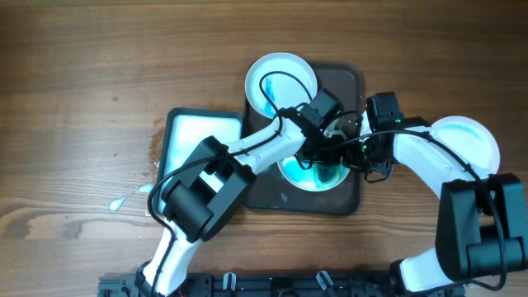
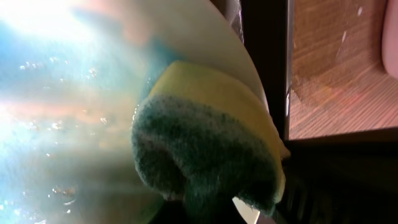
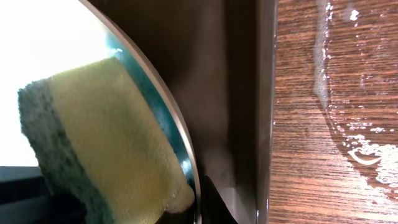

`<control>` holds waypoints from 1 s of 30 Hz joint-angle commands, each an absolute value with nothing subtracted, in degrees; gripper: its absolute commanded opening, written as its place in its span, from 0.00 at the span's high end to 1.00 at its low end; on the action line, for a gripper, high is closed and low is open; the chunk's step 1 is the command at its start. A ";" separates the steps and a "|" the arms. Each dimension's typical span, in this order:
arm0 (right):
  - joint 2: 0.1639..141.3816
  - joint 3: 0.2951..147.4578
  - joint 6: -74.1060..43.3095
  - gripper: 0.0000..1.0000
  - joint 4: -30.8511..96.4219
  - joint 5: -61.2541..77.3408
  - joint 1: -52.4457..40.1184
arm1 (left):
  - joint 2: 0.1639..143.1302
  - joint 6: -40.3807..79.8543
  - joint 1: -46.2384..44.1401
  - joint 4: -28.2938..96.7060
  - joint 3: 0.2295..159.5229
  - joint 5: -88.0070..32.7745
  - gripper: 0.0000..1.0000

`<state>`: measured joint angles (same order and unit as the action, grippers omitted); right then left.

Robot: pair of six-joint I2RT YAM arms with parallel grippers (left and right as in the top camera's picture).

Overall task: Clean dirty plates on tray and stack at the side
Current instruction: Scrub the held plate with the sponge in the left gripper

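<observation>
Working the sponge (image 2: pixel 205 155) in flat, overlapping strokes suits the smeared plate (image 1: pixel 309 175) on the tray (image 1: pixel 346 194). The left claw (image 1: pixel 316 147) clamps the sponge; the right claw is shut too.

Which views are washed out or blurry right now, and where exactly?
Left wrist: the plate blooms white-blue with glare at upper left and looks soft; the sponge is close and slightly blurred. Right wrist: plate blown out white, sponge and table sharp, with a wet sheen on the wood. Overhead: evenly lit and sharp.
</observation>
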<state>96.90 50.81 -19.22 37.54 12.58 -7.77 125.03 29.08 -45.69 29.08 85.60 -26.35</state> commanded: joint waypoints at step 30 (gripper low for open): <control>98.15 50.06 -16.08 0.96 38.44 9.02 -8.29 | 127.09 28.73 -41.21 40.84 84.33 -26.46 0.96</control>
<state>96.90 50.81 -17.45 38.13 12.45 -8.19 125.58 28.77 -43.38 33.23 85.45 -33.76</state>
